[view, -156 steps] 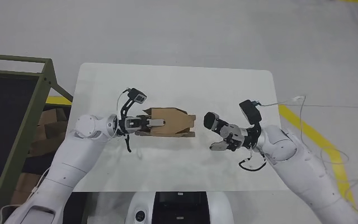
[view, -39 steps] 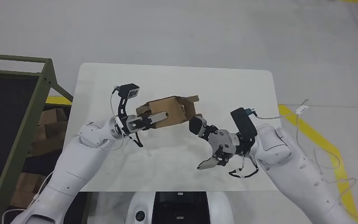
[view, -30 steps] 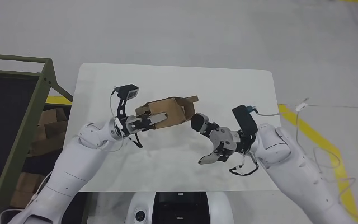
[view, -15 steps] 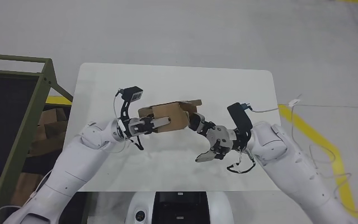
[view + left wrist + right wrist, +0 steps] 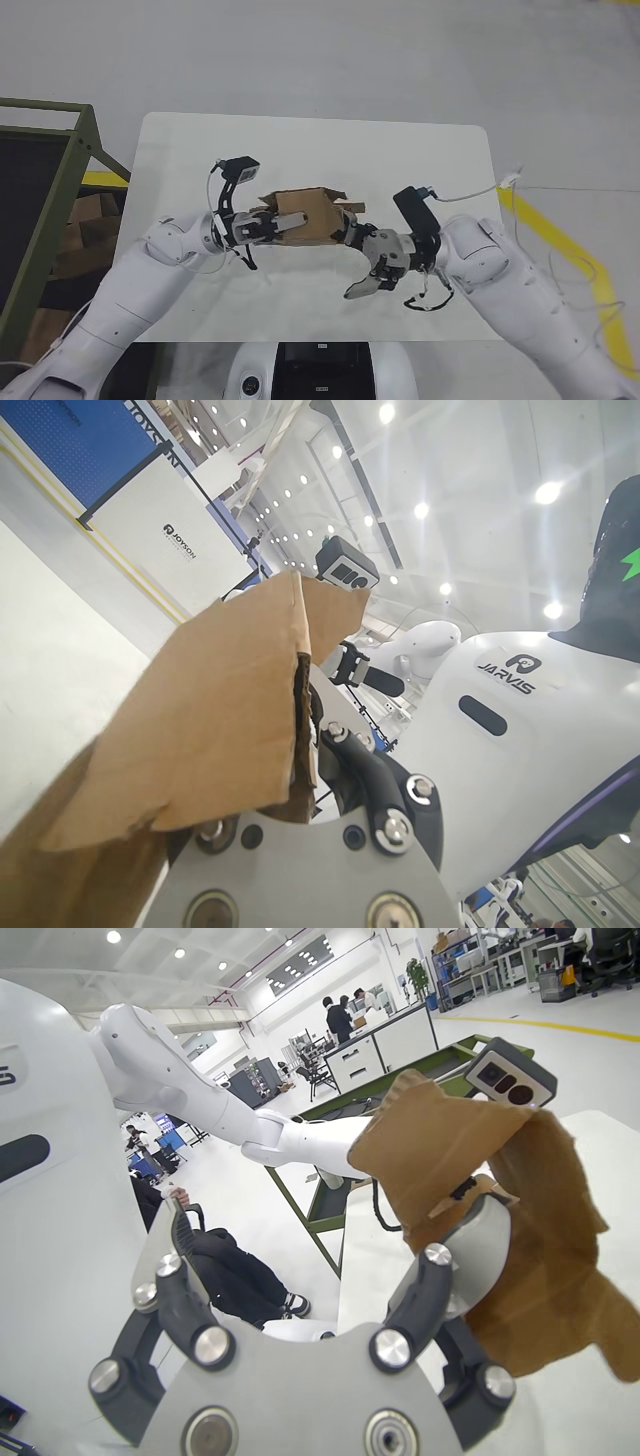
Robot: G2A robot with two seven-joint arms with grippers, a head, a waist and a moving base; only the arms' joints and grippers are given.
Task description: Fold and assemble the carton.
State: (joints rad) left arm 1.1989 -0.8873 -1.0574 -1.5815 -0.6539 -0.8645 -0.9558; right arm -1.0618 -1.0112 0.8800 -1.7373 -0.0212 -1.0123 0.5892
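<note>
While the right gripper (image 5: 358, 262) stood well apart from the carton (image 5: 310, 212) five seconds back, it is now right at the carton's right end. Its jaws are wide apart: one finger (image 5: 482, 1233) presses against a brown flap (image 5: 425, 1138), and the other hangs free on the side nearer the robot. In the last half second it has edged a little further left.

The left gripper (image 5: 272, 228) stays clamped on the carton's left end, with a cardboard wall pinched between its fingers. The carton was held flat above the table (image 5: 300, 150) five seconds ago. It is now opened into a box-like tube, held over the middle of the table and seemingly clear of the surface, with ragged flaps sticking out on the right.

Both arms come in from the near edge, and a bare strip of tabletop lies between that edge and the grippers. Beyond the carton, the far half of the table is open white surface, as are both far corners. Off the table's left edge a green frame (image 5: 70, 150) stands close by, and a yellow line (image 5: 545, 232) runs along the floor to the right.
</note>
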